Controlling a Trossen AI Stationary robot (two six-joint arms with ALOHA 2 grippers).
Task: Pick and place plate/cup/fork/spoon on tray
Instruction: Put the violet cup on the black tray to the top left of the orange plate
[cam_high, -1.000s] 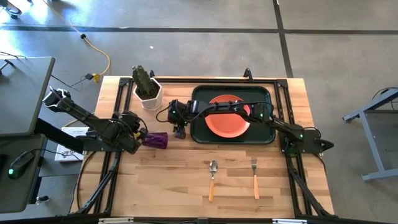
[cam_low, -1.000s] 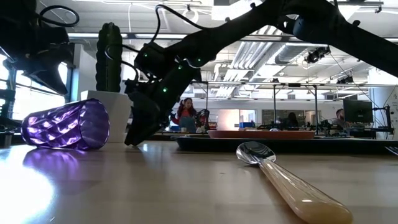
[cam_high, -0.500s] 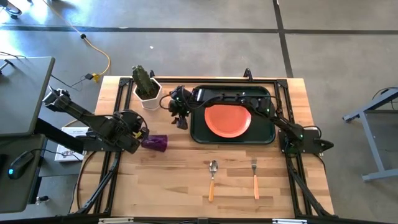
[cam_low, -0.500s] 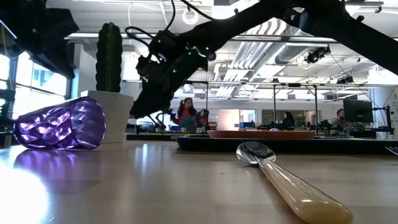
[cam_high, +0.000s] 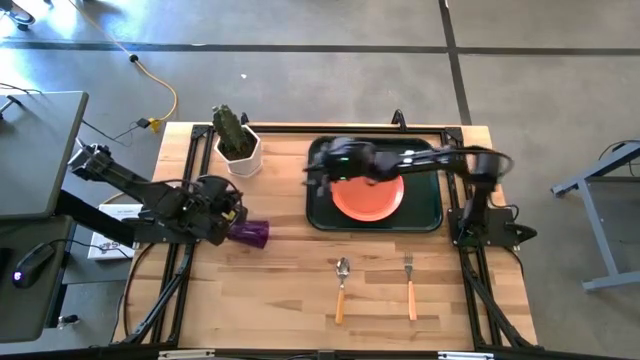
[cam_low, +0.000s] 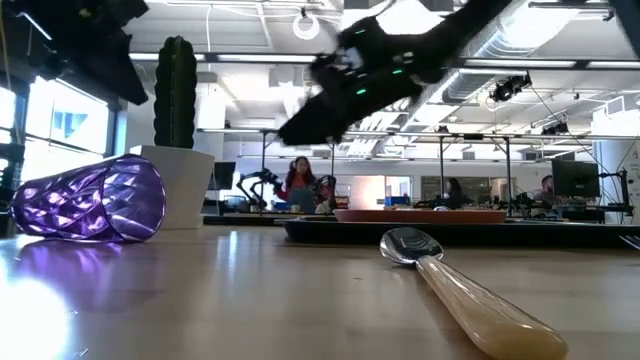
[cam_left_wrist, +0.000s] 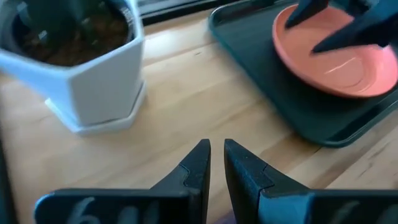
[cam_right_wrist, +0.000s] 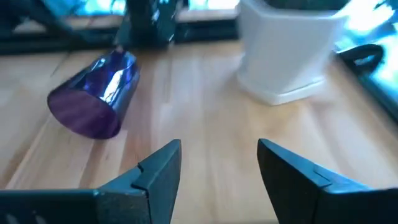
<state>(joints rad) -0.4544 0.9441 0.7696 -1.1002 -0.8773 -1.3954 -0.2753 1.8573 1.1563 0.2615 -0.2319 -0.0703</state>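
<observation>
The purple cup (cam_high: 252, 233) lies on its side on the table left of the tray; it also shows in the low view (cam_low: 95, 200) and the right wrist view (cam_right_wrist: 93, 93). My left gripper (cam_high: 236, 214) is just left of the cup, above it, fingers nearly together (cam_left_wrist: 216, 158) and empty. The orange-red plate (cam_high: 368, 195) lies flat in the dark green tray (cam_high: 425, 215). My right gripper (cam_high: 322, 170) is blurred over the tray's left end, open and empty (cam_right_wrist: 219, 158). The spoon (cam_high: 342, 285) and the fork (cam_high: 410, 285) lie on the table near its front edge.
A white pot with a green cactus (cam_high: 238, 150) stands at the far left of the table, close to the cup and the tray's left end. Bare wood lies between the cup and the spoon. People and desks show in the room beyond the table.
My right gripper has risen from the table just left of the tray and swung toward the table's right, to above the tray's left end. The cup has shifted a little toward the near edge, still on its side. My left arm has risen above the cup.
</observation>
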